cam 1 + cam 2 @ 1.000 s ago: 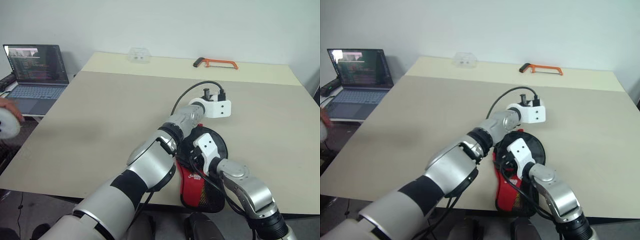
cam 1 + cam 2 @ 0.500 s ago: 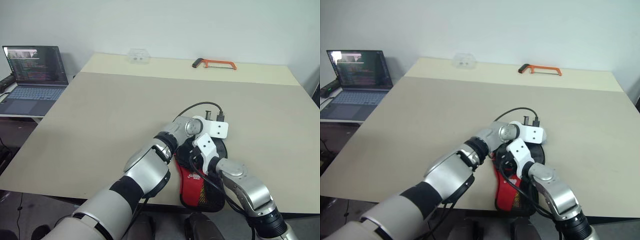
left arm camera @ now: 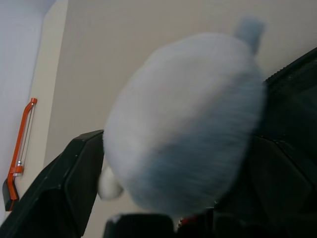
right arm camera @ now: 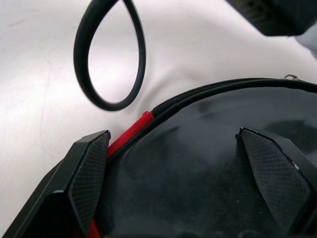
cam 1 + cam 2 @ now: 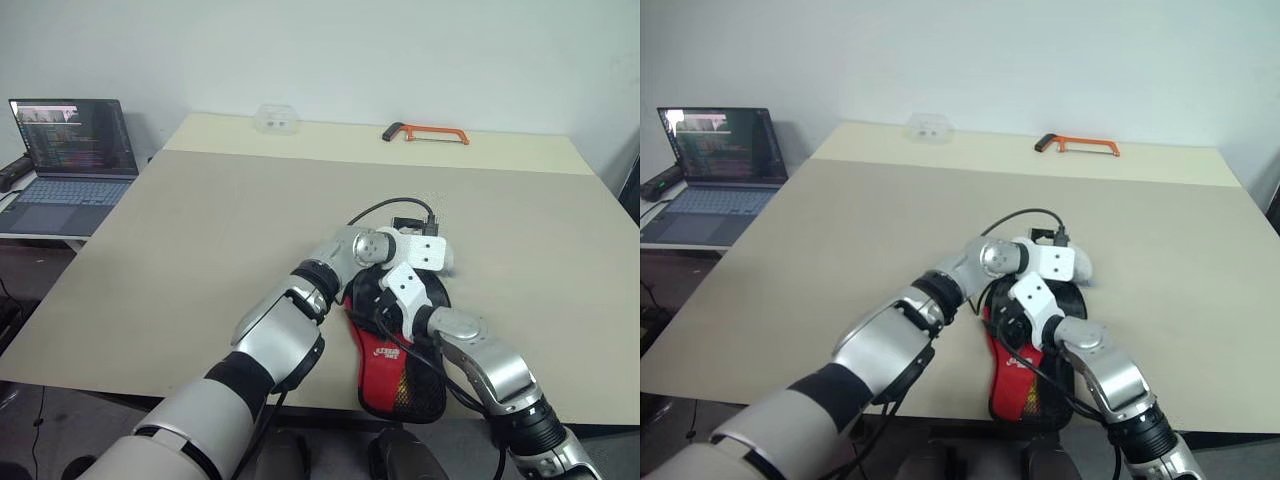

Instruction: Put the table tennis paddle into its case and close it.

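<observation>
the case (image 5: 400, 345) lies flat near the front edge of the beige table (image 5: 220, 230), its round black end pointing away from the robot and its red lower part with the white logo and mesh pocket toward the table's edge. the table tennis paddle cannot be made out as a separate thing; whether it sits inside the case cannot be told. the right gripper (image 4: 183, 181) hangs low over the round black end, its two black fingers (image 4: 89, 173) spread wide with nothing between them, the zip edge and a strip of red trim running under them. the left gripper (image 3: 163, 198) reaches across just beyond the case's round end, its fingers (image 3: 74, 183) standing wide apart on either side of a small grey plush toy (image 3: 183, 119), which fills the space between them; whether they press on it cannot be told. a black cable (image 4: 111, 54) loops above the tabletop beside the case. an orange-framed hacksaw (image 5: 428, 132) and a small clear plastic container (image 5: 277, 118) lie at the far edge, well apart from the case. an open laptop (image 5: 65, 150) stands on a surface left of the table.
</observation>
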